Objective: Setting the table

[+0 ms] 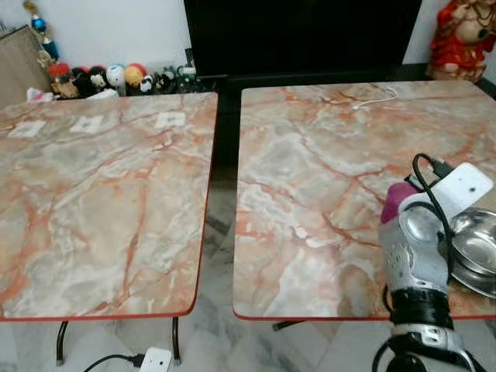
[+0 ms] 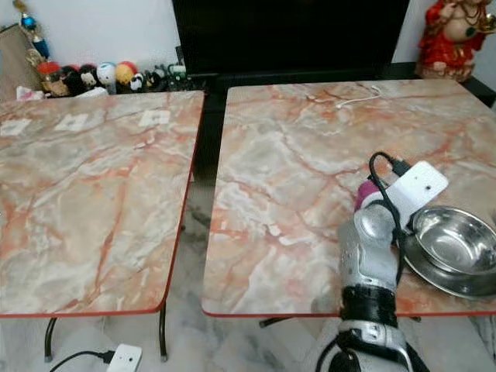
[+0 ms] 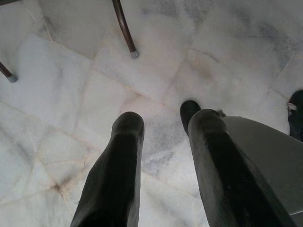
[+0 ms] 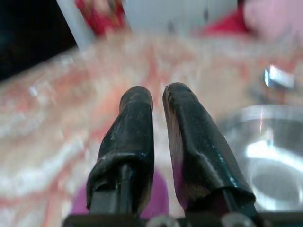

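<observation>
The bowl comes first: one steel bowl sits on a steel plate, near the front right corner of the right table, just to the right of the right gripper's fingers. The right gripper hangs low over that table, its two black fingers almost together with only a thin gap between them. A purple thing shows at the base of the fingers, beneath them in the wrist view, but whether they grasp it cannot be told from these pictures. I would guess it is a cup or some other piece of tableware, though too little of it shows to say.

The left gripper hangs idle beside the robot, fingers parted and holding nothing, with the marble floor, two table legs and black shoe-like things beyond the fingertips.

As a judgement, the setting has barely begun. The bowl and plate are on the table but stacked rather than laid out at separate places, and the left table carries only three small white squares along its far edge, well away from either gripper. A white cable lies at the far side of the right table.

Counted: two tables, one bowl, one plate, one purple thing, three white squares, one cable. Spreading the bowl and plate and bringing further pieces is apparently what remains.
</observation>
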You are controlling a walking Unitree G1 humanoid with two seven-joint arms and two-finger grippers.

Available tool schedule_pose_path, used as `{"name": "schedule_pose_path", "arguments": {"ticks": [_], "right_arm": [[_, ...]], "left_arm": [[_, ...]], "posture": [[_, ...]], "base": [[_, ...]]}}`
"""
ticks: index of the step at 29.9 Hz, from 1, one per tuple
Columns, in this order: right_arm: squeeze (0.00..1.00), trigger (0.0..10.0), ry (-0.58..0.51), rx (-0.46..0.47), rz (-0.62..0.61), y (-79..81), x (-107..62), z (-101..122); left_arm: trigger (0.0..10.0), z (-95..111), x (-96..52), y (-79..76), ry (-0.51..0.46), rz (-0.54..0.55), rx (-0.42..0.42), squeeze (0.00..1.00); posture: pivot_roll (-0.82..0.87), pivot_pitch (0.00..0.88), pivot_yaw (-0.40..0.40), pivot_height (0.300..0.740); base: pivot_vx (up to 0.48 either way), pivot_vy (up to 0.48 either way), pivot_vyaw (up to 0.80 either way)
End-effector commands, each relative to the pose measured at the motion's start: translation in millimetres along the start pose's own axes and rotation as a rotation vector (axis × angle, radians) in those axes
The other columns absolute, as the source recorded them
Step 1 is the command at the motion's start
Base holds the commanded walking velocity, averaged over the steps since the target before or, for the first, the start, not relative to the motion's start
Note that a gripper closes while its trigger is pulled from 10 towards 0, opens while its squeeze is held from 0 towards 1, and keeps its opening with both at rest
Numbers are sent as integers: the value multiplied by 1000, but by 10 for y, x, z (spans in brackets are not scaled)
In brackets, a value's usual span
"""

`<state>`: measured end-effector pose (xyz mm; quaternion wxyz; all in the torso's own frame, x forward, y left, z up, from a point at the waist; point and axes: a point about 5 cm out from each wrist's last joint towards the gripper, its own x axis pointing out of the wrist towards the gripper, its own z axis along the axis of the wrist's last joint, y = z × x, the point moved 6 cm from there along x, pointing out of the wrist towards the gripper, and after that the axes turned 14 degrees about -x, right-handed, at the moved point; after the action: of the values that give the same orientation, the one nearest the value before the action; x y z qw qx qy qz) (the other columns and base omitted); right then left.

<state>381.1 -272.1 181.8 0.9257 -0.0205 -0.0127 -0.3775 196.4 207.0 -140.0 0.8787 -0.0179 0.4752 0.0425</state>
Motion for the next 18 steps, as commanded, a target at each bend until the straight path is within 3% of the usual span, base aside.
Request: {"name": "schedule_pose_path", "arguments": {"ticks": [1,3,5,8,11,16,18], "right_arm": [[0,10000,-113,8,108,142,-72,190],[0,10000,-139,24,227,278,-132,191],[0,10000,-167,14,499,532,-364,66],[0,10000,-176,-1,535,548,-408,32],[0,10000,-200,-86,702,698,-612,-91],[0,10000,-202,-71,681,657,-608,-133],[0,10000,-199,-43,670,630,-591,-137]], "left_arm": [[10000,-19,-4,23,7,5,-9,0],[10000,-15,-4,21,5,4,-9,0],[10000,-11,-4,23,1,4,-8,0],[10000,-11,-4,24,1,4,-6,0],[10000,-5,-4,34,1,6,-1,0],[10000,0,-5,54,-1,14,-9,0],[10000,-4,-7,71,2,20,-12,0]], "posture": [[-88,0,37,740],[-85,0,36,740],[-97,0,42,740],[-98,2,44,740],[-101,4,43,740],[-98,5,49,740],[-97,1,53,740]], "base": [[0,0,0],[0,0,0],[0,0,0],[0,0,0],[0,0,0],[0,0,0],[0,0,681]]}}
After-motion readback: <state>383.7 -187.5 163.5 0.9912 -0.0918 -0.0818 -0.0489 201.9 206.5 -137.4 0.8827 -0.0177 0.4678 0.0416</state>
